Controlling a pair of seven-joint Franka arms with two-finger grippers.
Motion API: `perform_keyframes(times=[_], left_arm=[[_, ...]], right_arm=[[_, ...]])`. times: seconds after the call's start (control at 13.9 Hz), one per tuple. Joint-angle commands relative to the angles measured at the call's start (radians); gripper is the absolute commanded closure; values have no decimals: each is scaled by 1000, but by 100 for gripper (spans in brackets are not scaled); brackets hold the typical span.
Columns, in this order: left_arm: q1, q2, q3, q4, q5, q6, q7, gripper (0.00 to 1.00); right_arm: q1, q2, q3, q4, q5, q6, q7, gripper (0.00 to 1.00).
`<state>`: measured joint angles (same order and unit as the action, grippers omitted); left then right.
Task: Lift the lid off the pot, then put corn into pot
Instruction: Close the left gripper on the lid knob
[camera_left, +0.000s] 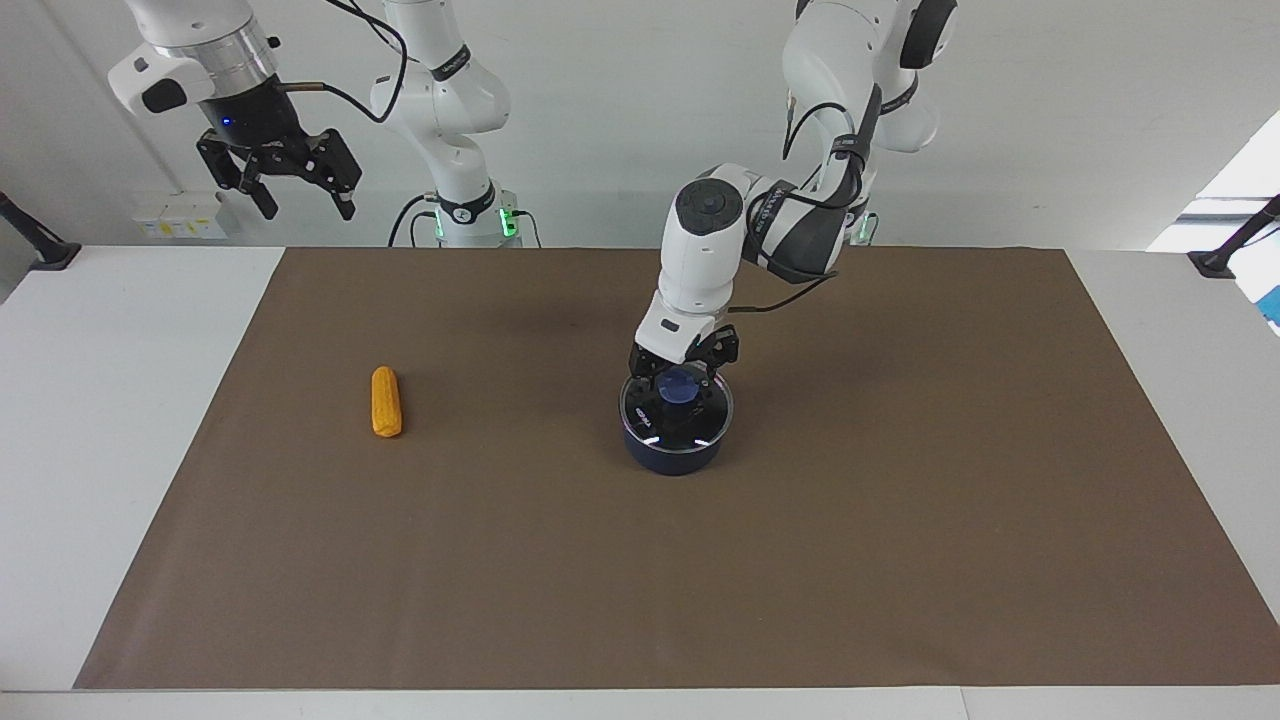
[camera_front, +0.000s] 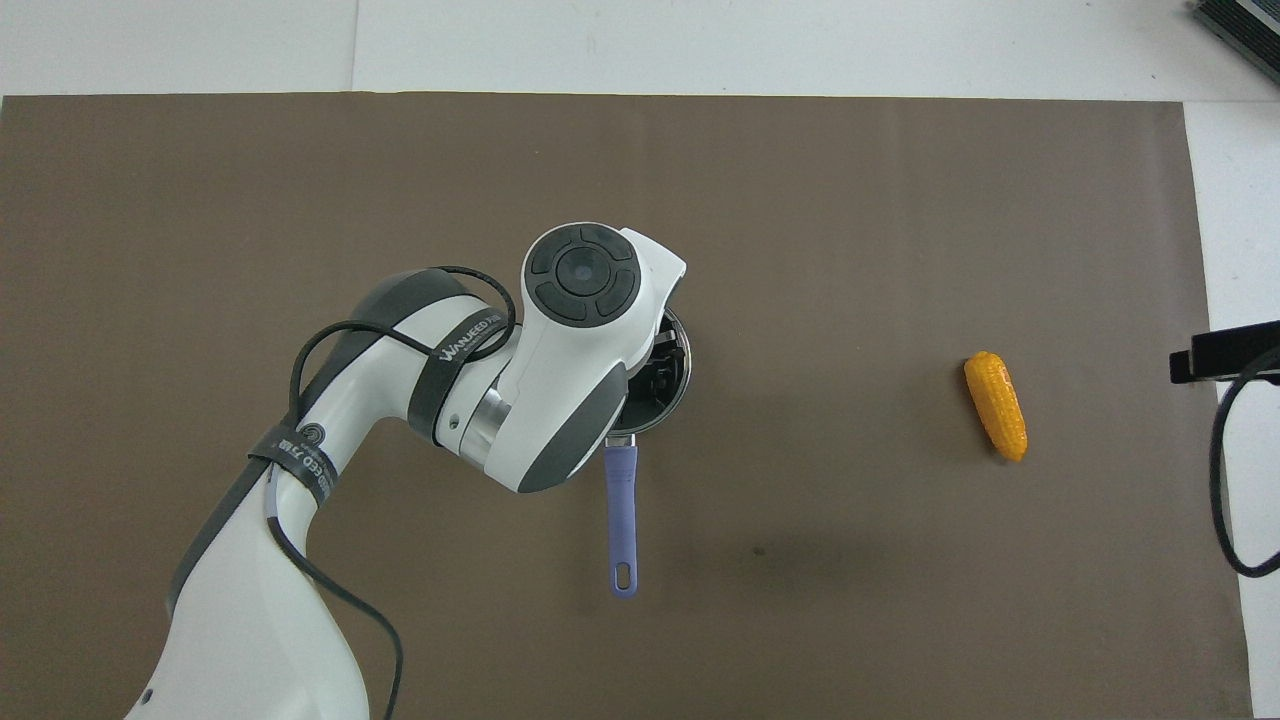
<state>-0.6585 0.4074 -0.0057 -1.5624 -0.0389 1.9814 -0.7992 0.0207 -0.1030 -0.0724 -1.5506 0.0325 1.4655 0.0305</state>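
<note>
Here the left pincer (camera_left: 684, 372) is down on the lid (camera_left: 677, 410), fingers straddling its blue knob (camera_left: 680, 386); whether they clench it I cannot tell. The lid sits on the pot (camera_left: 672, 455). The corn (camera_left: 386, 401) lies on the table (camera_left: 900, 560) well apart toward the right arm's end; the right pincer (camera_left: 297, 195) waits raised, fingers spread.

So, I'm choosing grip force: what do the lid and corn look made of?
The lid looks like clear glass, glossy with light glints, and has a blue, probably plastic knob. The corn seems moulded plastic or rubber: uniform orange-yellow, bumpy, slightly shiny.
</note>
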Motion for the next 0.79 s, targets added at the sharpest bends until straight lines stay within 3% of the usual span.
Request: perform_keyframes(times=[0.0, 0.72], left_arm=[[-16, 16, 16, 27, -12, 2, -14, 0], [-12, 31, 18, 24, 14, 36, -12, 0]], right_arm=[[-4, 11, 3, 17, 12, -1, 6, 0], [-4, 11, 3, 17, 12, -1, 6, 0]])
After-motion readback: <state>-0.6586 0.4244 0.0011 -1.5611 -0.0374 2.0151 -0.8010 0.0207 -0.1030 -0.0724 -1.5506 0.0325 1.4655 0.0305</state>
